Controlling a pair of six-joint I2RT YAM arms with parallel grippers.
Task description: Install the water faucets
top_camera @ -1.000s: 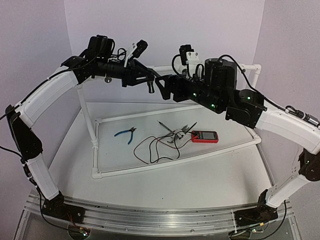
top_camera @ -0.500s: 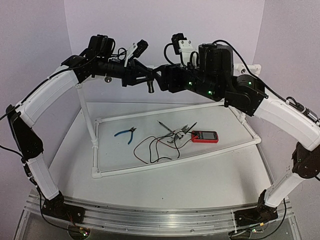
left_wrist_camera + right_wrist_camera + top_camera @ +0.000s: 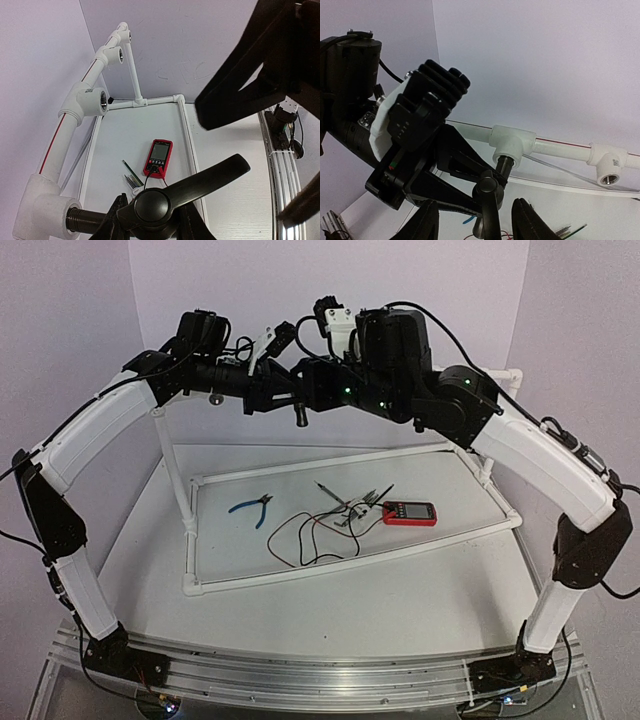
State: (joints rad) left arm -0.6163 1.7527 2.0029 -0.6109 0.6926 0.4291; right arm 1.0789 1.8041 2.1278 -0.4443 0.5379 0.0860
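The water faucet, a dark metal tap, has its threaded end in a white pipe socket, and its lever points right. My left gripper is shut on the tap's body. From the right wrist view the faucet hangs below a white tee fitting. The left gripper's black fingers hold it from the left. My right gripper is open, with a finger on either side of the lever and a gap on both sides. From above, both grippers meet at the top rail.
On the table inside the white pipe frame lie blue-handled pliers, a red multimeter with red and black leads, and thin probes. Further open sockets sit along the top rail.
My right arm has swung left and up to the faucet, and its jaws have narrowed around the lever. The left arm and the faucet have stayed put.
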